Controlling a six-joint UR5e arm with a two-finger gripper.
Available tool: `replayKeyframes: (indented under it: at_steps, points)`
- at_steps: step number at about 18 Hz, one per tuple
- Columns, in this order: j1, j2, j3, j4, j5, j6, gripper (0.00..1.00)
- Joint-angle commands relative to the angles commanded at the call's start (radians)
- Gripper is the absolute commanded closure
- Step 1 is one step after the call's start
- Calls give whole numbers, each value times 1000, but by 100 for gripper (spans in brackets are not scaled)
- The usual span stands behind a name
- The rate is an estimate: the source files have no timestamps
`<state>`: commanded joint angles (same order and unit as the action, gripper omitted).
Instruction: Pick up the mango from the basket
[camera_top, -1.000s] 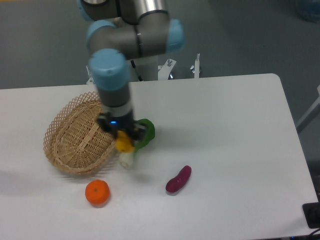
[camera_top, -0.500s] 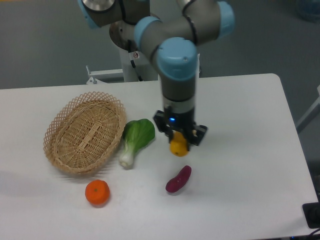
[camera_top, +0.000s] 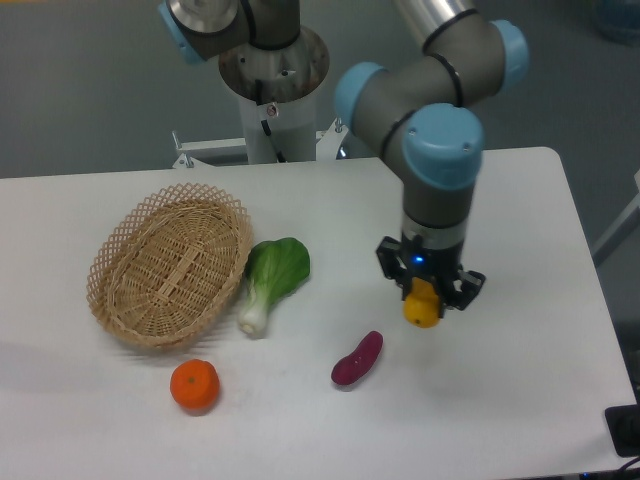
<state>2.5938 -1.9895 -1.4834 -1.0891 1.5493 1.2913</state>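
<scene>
The yellow-orange mango (camera_top: 422, 305) hangs in my gripper (camera_top: 426, 298), whose fingers are shut on it, well above the table right of centre. Its upper part is hidden between the fingers. The oval tan wicker basket (camera_top: 170, 263) lies far off at the left with nothing in it.
A green bok choy (camera_top: 272, 278) lies beside the basket's right rim. A purple sweet potato (camera_top: 358, 358) rests just left of and below the gripper. A round tangerine (camera_top: 195, 385) sits near the front, below the basket. The arm's base (camera_top: 272, 75) stands at the back.
The arm has swung right across the table, carrying the mango from the basket's right edge, past the bok choy, to right of centre. Nothing else has moved.
</scene>
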Motion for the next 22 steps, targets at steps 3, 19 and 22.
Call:
replayKeyframes:
  at_steps: [3,19,22]
  points:
    - [12,-40,37,-11,2,68,76]
    - [65,-147,213,-132,11,145,75]
    - [65,-147,212,-132,11,146,75]
